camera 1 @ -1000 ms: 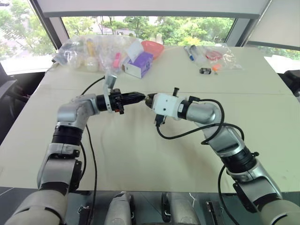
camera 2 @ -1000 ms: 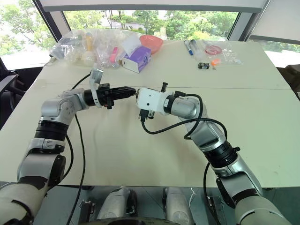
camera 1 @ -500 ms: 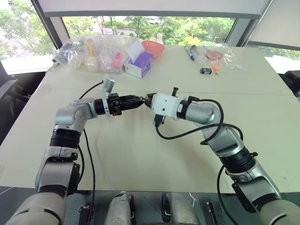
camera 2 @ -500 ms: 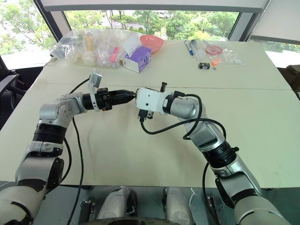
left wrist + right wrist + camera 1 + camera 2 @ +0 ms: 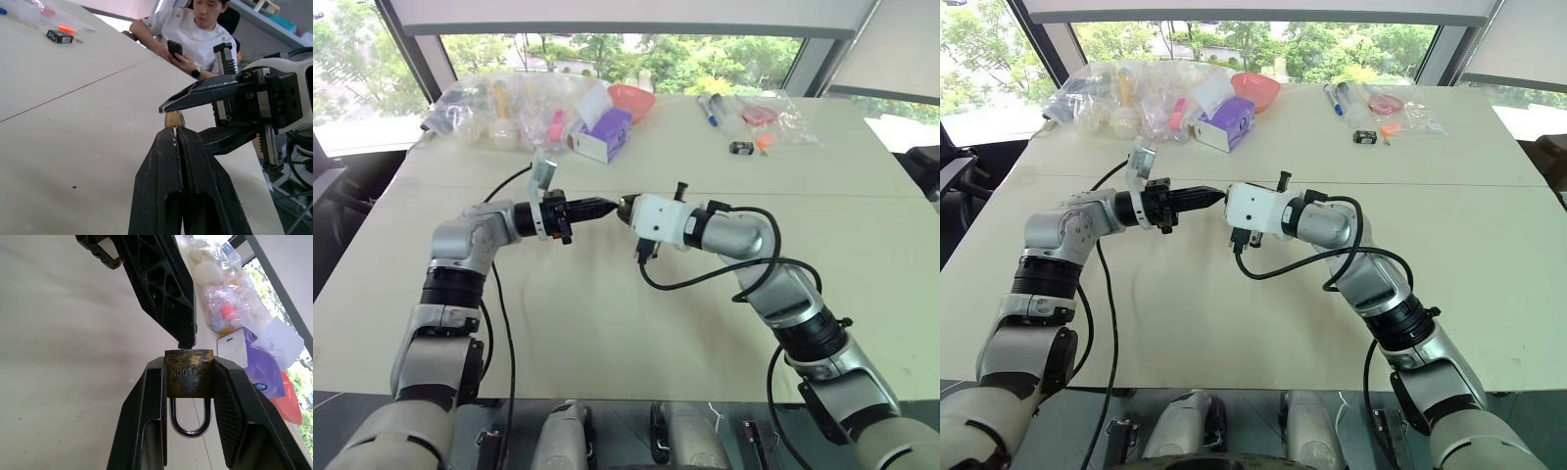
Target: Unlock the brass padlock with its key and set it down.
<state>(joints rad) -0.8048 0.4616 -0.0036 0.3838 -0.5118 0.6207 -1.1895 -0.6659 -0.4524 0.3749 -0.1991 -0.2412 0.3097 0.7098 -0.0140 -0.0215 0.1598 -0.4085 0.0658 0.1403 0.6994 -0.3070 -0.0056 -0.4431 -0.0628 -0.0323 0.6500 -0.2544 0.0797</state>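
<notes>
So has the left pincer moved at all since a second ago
No. The left pincer sits at the same spot beside the right pincer, tips at the brass padlock, below the purple box.

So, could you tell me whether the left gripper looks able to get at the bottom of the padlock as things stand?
Probably yes: the right gripper clamps the padlock by its sides, key in the bottom face, and the left gripper already holds the key by its head.

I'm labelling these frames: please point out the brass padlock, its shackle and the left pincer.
brass padlock [image 5: 190, 373], right wrist view, centre of body.
shackle [image 5: 187, 425], right wrist view, bottom of loop.
left pincer [image 5: 175, 131], left wrist view, closed tips.
</notes>
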